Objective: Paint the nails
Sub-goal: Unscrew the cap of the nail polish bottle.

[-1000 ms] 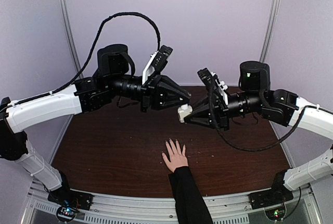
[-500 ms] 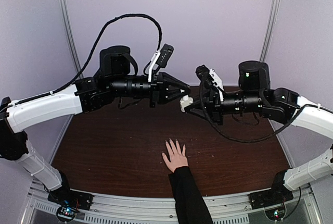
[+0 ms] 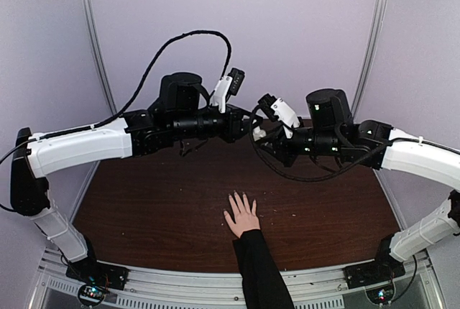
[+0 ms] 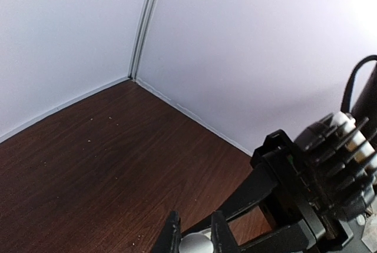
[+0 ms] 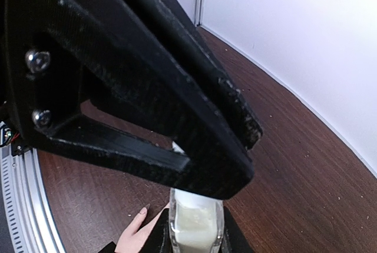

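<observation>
One brown table (image 3: 144,201) filled the floor of the booth, speckled with pale crumbs. Above it the left arm (image 3: 79,147) and the right arm (image 3: 420,158) reached in from either side and met high over the far half of the board, nose to nose.

Down on the near part of the table lay a hand (image 3: 242,215), palm down and fingers spread, in a black sleeve (image 3: 259,273). It sat well below the meeting claws and apart from both.

From where I stood, the left claw (image 4: 195,229) was pinched shut on a pale cap (image 4: 198,245). The right claw (image 5: 194,236) was clamped on a small clear bottle (image 5: 194,220) of whitish stuff. The left claw's tip covered the top of the bottle, so I could not tell whether the cap had come loose.

The nails (image 3: 235,196) were tiny at the fingertips, resting on the wood, and I could not tell whether they bore any paint.
</observation>
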Available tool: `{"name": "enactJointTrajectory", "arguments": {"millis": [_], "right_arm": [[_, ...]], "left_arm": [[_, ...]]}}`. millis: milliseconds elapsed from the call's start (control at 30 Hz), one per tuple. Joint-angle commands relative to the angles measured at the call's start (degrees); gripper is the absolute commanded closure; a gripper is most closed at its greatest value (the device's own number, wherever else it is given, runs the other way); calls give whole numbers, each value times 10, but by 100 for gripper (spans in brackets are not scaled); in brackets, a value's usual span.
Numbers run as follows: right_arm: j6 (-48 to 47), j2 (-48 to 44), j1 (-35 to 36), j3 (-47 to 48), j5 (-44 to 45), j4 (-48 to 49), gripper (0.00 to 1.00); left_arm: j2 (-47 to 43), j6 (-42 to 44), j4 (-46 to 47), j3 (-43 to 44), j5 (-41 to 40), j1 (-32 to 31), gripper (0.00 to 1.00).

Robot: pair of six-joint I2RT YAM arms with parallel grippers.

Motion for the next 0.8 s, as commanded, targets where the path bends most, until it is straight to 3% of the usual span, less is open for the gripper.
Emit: {"name": "enactJointTrajectory", "arguments": {"millis": [0, 167, 300, 567, 767], "right_arm": [[-4, 0, -1, 25, 67, 39, 100], [-9, 3, -2, 20, 49, 32, 100], [-13, -11, -3, 6, 29, 26, 100], [-16, -43, -14, -17, -102, 17, 100], [-18, -64, -15, -15, -233, 10, 100]], "left_arm": [[25, -34, -32, 25, -78, -10, 100], [20, -30, -37, 33, -67, -9, 100], [-14, -16, -39, 25, -40, 3, 74], [-97, 45, -61, 2, 72, 31, 42], [-115, 109, -102, 3, 216, 39, 40]]}}
